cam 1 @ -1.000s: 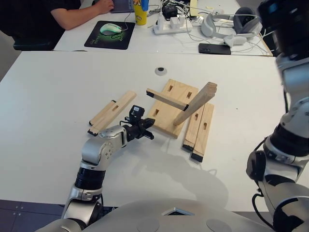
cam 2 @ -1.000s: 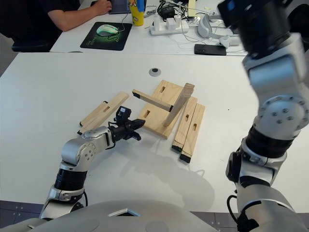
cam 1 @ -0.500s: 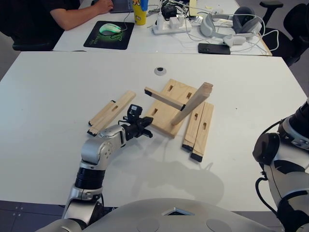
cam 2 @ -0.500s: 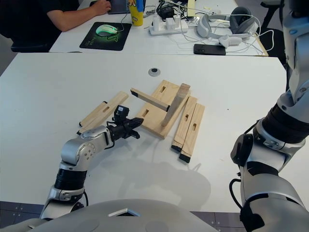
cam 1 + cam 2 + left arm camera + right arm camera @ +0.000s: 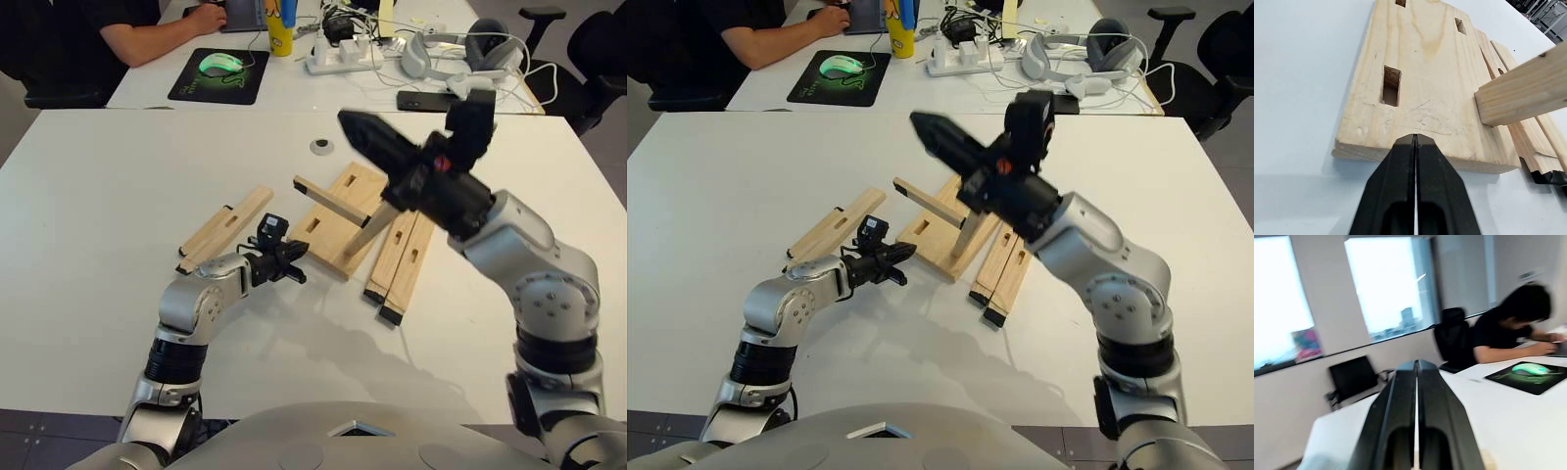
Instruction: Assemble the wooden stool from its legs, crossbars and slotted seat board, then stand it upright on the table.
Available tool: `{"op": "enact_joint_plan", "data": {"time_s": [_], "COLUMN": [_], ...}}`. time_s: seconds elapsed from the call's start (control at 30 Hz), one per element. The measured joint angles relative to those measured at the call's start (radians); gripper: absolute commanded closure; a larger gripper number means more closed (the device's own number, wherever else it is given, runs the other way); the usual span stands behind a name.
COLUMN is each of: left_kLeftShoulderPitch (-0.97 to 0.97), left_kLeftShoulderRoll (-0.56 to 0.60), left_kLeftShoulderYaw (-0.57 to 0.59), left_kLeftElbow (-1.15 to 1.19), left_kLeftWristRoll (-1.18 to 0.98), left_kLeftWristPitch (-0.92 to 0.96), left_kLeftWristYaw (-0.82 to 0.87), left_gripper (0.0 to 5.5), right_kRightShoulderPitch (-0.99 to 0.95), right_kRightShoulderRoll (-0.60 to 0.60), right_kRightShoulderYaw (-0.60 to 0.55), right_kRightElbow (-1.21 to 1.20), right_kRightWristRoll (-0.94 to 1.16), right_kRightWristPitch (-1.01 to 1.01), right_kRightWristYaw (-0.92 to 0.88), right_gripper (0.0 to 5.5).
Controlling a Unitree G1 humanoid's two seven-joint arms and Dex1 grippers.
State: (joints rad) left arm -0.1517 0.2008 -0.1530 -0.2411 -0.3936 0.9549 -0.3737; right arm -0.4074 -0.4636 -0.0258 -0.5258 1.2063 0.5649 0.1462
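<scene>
Pincers first: the left gripper (image 5: 1414,137) is pinched shut on nothing, its tips low over the white table (image 5: 98,196) and right at the near edge of the slotted seat board (image 5: 333,230). I cannot tell whether they touch it. The right gripper (image 5: 345,119) is also closed and empty, held high in the air above the parts.

The seat board lies flat mid-table. Two legs (image 5: 402,264) lie side by side against its right edge, and a loose leg (image 5: 227,228) lies well apart to the left. A leg (image 5: 367,235) stands upright in the board's near right slot, with a crossbar (image 5: 328,199) jutting from its upper part.

To my eye the assembly is barely begun: one leg-and-crossbar pair, one slot filled. I'd say the next move calls for a gripper to open and take hold of a piece. The standing pair is held up by the board's slot.
</scene>
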Motion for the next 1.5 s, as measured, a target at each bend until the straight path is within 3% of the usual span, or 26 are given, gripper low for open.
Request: {"op": "enact_joint_plan", "data": {"time_s": [0.27,0.5,0.63,0.73,0.8,0.9,1.03,1.23,1.5], "left_kLeftShoulderPitch": [0.001,-0.002,-0.007,-0.008,-0.009,-0.022,-0.025,-0.024,-0.011], "left_kLeftShoulderRoll": [-0.021,-0.032,-0.032,-0.034,-0.033,-0.019,0.01,-0.007,-0.022], "left_kLeftShoulderYaw": [0.006,0.017,0.022,0.022,0.019,0.013,0.003,0.0,0.018], "left_kLeftElbow": [0.002,0.022,0.029,0.029,0.029,0.027,0.015,0.032,0.039], "left_kLeftWristRoll": [0.0,0.001,0.001,0.0,0.0,0.001,0.001,0.004,0.005], "left_kLeftWristPitch": [-0.006,-0.023,-0.025,-0.024,-0.025,-0.011,0.025,0.022,-0.003], "left_kLeftWristYaw": [0.011,0.014,0.014,0.012,0.005,-0.008,-0.019,-0.006,0.013], "left_gripper": [5.48,5.48,5.48,5.48,5.48,5.48,5.48,5.48,5.48], "right_kRightShoulderPitch": [-0.338,-0.417,-0.356,-0.095,0.076,0.152,-0.005,-0.364,-0.447], "right_kRightShoulderRoll": [0.01,-0.048,-0.074,-0.046,-0.035,-0.028,-0.007,0.021,0.012], "right_kRightShoulderYaw": [-0.244,-0.275,-0.185,-0.025,0.054,0.071,0.052,-0.146,-0.2], "right_kRightElbow": [0.071,0.114,0.044,0.009,0.03,-0.003,0.055,0.071,0.081], "right_kRightWristRoll": [0.204,0.208,0.141,0.091,-0.009,-0.121,-0.179,-0.04,0.092], "right_kRightWristPitch": [-0.086,-0.071,-0.011,0.023,-0.04,-0.148,-0.101,-0.141,-0.097], "right_kRightWristYaw": [-0.024,0.025,0.08,0.121,0.162,0.189,0.099,0.024,0.037], "right_gripper": [5.5,5.5,5.5,5.5,5.5,5.5,5.5,5.5,5.5]}}
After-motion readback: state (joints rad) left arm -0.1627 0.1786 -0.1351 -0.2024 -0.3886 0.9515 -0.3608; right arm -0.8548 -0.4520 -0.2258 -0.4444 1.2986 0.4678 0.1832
